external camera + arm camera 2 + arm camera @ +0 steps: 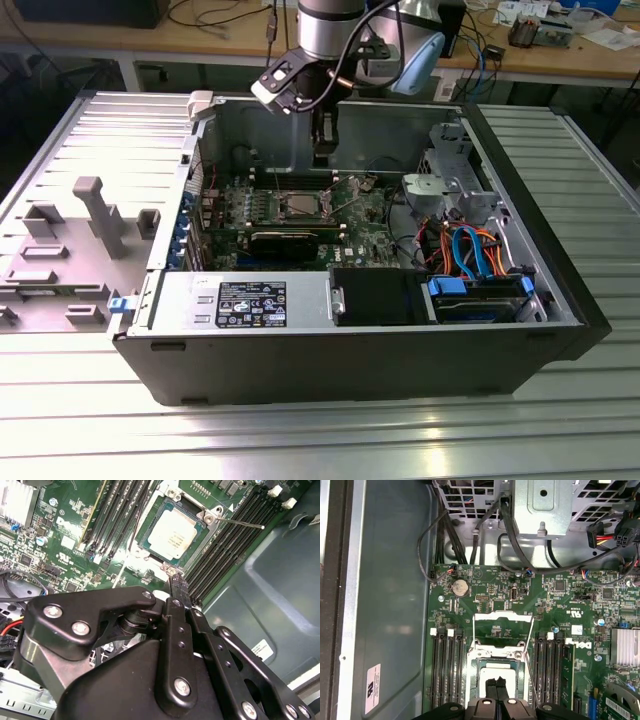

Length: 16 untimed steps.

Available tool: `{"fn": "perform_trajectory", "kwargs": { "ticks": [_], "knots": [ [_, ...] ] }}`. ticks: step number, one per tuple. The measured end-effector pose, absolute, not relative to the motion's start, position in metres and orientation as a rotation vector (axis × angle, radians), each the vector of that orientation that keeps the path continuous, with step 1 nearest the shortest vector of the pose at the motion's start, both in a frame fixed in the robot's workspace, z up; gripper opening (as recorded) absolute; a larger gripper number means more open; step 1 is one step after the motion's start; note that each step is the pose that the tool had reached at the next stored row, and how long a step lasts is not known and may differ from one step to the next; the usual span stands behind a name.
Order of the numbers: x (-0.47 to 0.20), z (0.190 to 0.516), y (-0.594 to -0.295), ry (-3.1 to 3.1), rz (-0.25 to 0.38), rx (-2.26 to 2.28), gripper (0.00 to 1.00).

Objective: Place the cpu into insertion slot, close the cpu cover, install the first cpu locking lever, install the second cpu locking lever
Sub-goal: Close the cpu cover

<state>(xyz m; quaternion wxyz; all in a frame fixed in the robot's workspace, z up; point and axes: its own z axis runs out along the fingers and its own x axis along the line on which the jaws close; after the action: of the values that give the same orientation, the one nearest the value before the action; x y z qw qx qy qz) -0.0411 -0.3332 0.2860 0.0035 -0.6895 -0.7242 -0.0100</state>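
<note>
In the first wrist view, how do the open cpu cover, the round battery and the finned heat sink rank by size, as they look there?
1. cpu cover: largest, counting its whole frame.
2. heat sink: the picture's edge cuts it off, so this place is not sure.
3. round battery: clearly smallest.

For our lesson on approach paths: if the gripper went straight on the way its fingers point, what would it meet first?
Probably the small square silvery-grey cpu lying in the metal-rimmed insertion slot: in the first wrist view the black gripper points at it. Depth is unclear; the slot's rim is possible.
</note>
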Motion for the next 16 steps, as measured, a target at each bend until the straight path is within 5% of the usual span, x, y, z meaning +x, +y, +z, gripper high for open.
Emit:
{"fn": "perform_trajectory", "kwargs": {
  "ticks": [16],
  "knots": [
    [-0.025, 0.285, -0.334, -2.262, -0.031, -2.17, 0.11]
  ]
}}
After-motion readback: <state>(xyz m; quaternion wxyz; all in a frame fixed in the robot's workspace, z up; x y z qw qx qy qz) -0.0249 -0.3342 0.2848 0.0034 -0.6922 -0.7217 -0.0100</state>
